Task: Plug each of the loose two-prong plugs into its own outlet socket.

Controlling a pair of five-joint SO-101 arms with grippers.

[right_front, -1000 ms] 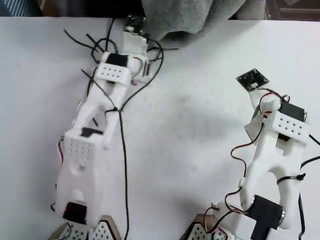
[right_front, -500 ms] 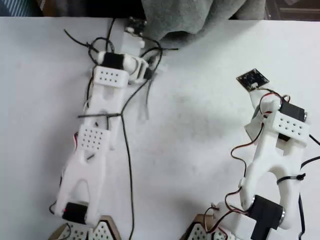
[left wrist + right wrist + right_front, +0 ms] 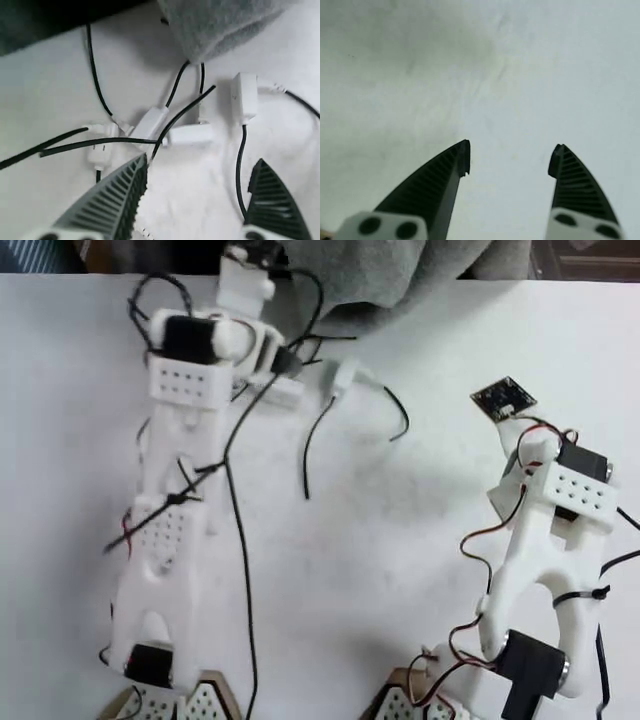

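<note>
Several small white plug and socket pieces on black cords lie tangled on the white table. In the left wrist view I see an oblong white piece [image 3: 149,123], another [image 3: 192,135] beside it, a two-prong plug [image 3: 99,152] and a separate white block [image 3: 244,95]. My left gripper [image 3: 202,160] hangs open just short of them, holding nothing. From above, the left gripper [image 3: 283,368] is at the far left of the table, and one white piece [image 3: 345,375] lies to its right. My right gripper [image 3: 511,146] is open over bare table.
A grey cloth [image 3: 390,275] drapes over the far table edge, close behind the cords. Loose black cord ends [image 3: 306,465] trail toward the middle. The right arm [image 3: 555,495] stands at the right side, its camera board [image 3: 505,398] pointing away.
The left arm has swung left and stretched farther back. A white piece with its cord now lies uncovered right of the gripper. The right arm stayed still.
</note>
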